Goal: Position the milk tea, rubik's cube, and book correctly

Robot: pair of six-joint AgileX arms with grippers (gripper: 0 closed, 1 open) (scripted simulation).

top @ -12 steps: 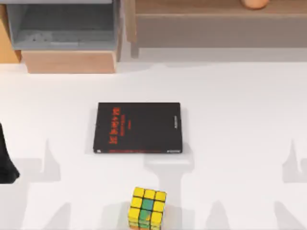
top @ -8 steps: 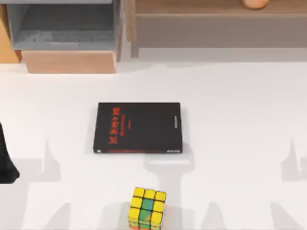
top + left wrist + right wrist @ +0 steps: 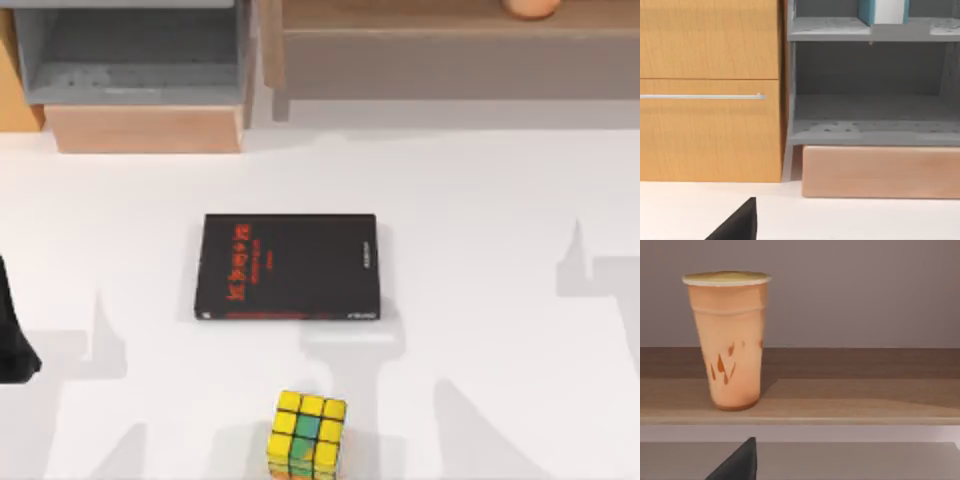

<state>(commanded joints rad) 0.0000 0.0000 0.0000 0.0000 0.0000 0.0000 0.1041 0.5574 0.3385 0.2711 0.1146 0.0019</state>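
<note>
Three task items are placed as follows. The milk tea (image 3: 727,340) stands upright on a brown wooden shelf (image 3: 850,400) at the far right of the table (image 3: 480,260); in the top view its rounded top (image 3: 531,7) shows at the upper edge, on the shelf (image 3: 450,20). The cube (image 3: 306,433) sits on the table near the front edge, slightly left of centre, yellow squares up with two green squares, one in the middle and one at the middle of the front row. The book (image 3: 883,11) (light-blue cover, white page edges) stands upright in the upper compartment of a grey rack (image 3: 875,120), whose lower compartment faces the left wrist camera.

A black book (image 3: 289,266) with red lettering lies flat at the centre of the table, well apart from the cube and behind it. The grey rack (image 3: 130,60) is at the far left, resting on a light wooden block (image 3: 145,130). Beside the rack is an orange wooden cabinet (image 3: 710,90) with a thin metal handle (image 3: 702,96).

Part of the left arm (image 3: 12,330) is visible at the left edge of the table. A dark corner shows low in each wrist view; whether either gripper is apart or together cannot be determined.
</note>
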